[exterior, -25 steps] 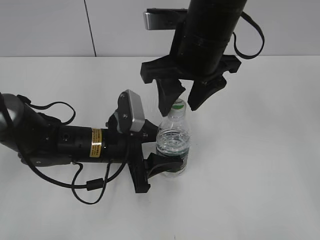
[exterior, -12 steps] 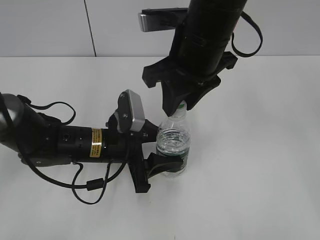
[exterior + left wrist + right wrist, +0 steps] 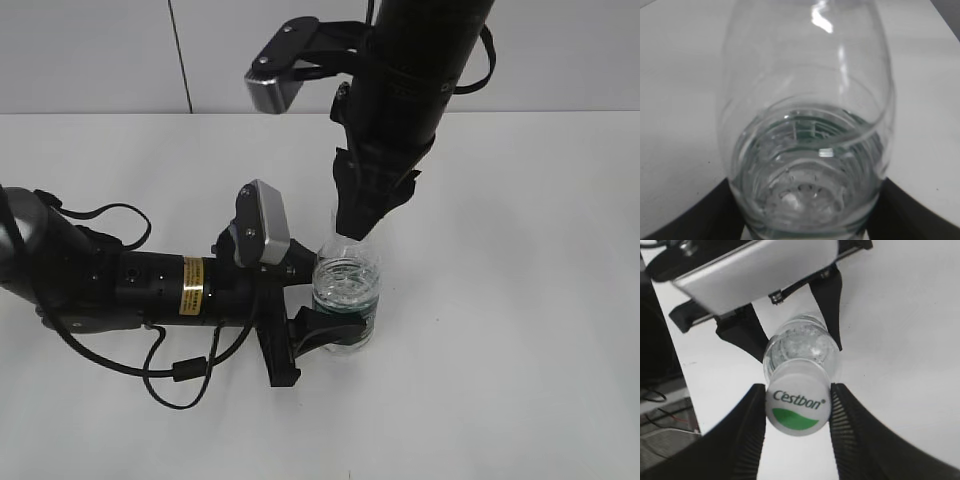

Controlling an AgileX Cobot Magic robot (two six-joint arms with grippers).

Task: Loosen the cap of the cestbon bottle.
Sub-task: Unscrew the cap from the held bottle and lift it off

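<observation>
Water fills only the lower part of the cestbon bottle (image 3: 346, 300), so expect it to be light, with thin clear walls that give under pressure and a smooth skin that can slip. It stands upright on the white table (image 3: 520, 330), near the middle. You have the left gripper (image 3: 300, 335) closed around its lower body at the green label band, lying in from the left; in the left wrist view the bottle (image 3: 807, 125) fills the frame with a dark finger at each bottom corner pressed to its sides. Hold low like this, where the water stiffens the wall, and do not squeeze harder than needed or the body will buckle.

The cap (image 3: 799, 405) is white, small, stiff and ridged, the right place to grip. Your right gripper (image 3: 797, 410) comes from above with its ribbed fingers (image 3: 847, 425) closed on both sides of the cap, touching it. In the exterior view the gripper (image 3: 362, 215) hides the cap entirely.

Nothing else stands on the table nearby. The left wrist camera housing (image 3: 258, 225) sits close beside the bottle's shoulder, so watch the right arm's clearance as you twist
</observation>
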